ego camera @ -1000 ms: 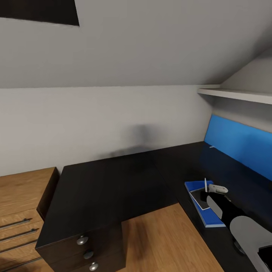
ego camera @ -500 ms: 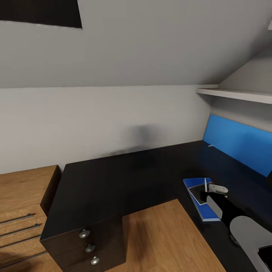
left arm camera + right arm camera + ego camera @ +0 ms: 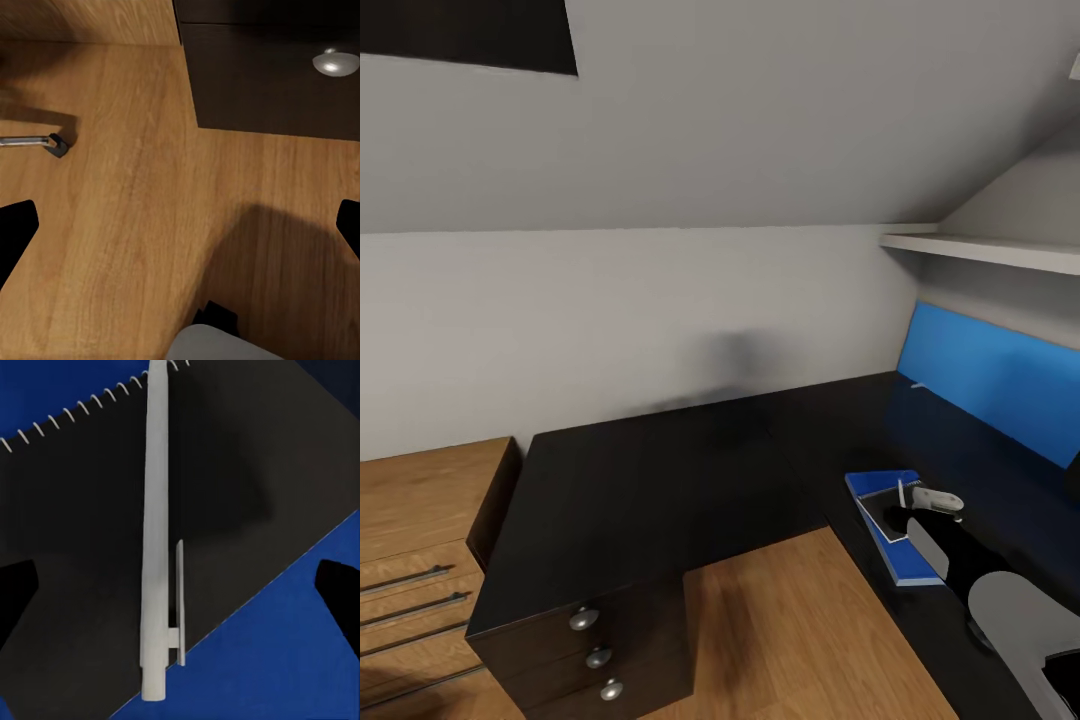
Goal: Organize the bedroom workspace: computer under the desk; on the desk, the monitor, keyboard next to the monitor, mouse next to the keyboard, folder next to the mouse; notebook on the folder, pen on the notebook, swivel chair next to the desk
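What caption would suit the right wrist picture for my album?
A white pen lies on the dark notebook atop the blue folder, framed by the open right gripper.

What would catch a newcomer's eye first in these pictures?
First, the bright blue folder on the black desk at the right, with the dark notebook stacked on it and a pale pen lying on the notebook. The right gripper hangs just above that stack, fingers apart. A blue wall panel also stands out.

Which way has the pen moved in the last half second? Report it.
Yes: against the folder, which stayed put, the pen sits slightly lower, lying on the notebook.
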Motion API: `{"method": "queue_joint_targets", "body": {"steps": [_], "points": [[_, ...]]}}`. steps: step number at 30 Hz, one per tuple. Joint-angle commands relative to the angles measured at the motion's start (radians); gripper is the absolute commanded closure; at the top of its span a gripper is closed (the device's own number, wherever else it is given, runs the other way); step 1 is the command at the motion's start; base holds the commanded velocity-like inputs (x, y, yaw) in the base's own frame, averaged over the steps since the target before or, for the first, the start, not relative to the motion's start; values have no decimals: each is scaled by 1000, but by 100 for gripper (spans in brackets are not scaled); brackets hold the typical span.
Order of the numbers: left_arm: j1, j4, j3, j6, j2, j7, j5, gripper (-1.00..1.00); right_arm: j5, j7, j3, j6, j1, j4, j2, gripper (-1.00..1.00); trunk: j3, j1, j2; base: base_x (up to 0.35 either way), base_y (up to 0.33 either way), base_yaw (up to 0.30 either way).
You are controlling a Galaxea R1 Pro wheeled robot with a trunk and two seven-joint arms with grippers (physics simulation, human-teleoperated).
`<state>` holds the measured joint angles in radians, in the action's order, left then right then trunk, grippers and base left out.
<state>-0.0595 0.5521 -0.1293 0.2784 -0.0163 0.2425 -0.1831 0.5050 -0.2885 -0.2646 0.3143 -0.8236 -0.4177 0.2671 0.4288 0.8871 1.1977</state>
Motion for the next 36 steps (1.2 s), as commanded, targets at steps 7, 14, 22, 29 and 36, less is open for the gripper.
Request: {"method": "queue_joint_targets", "body": {"steps": [7, 14, 22, 29, 36], "points": [[0, 2, -1, 2, -1, -2, -9, -100, 9, -6, -8, 5, 0, -3, 2, -100, 1, 0, 1, 0, 0, 0], [0, 2, -1, 2, -1, -2, -9, -100, 9, -5, -8, 3, 0, -4, 2, -100, -21, -27, -48, 0, 0, 0], [0, 1, 0, -3, -1, -3, -9, -100, 11, -4, -7, 1, 0, -107, 4, -100, -46, -57, -104, 0, 0, 0], [0, 0, 0, -8, -2, -6, -9, -100, 18, -7, -8, 8, 37, -261, 3, -100, -68, -84, -153, 0, 0, 0], [0, -13, 2, -10, -2, -6, -8, -100, 20, -8, -11, 57, 99, -391, 0, -100, -90, -111, -202, 0, 0, 0]]}}
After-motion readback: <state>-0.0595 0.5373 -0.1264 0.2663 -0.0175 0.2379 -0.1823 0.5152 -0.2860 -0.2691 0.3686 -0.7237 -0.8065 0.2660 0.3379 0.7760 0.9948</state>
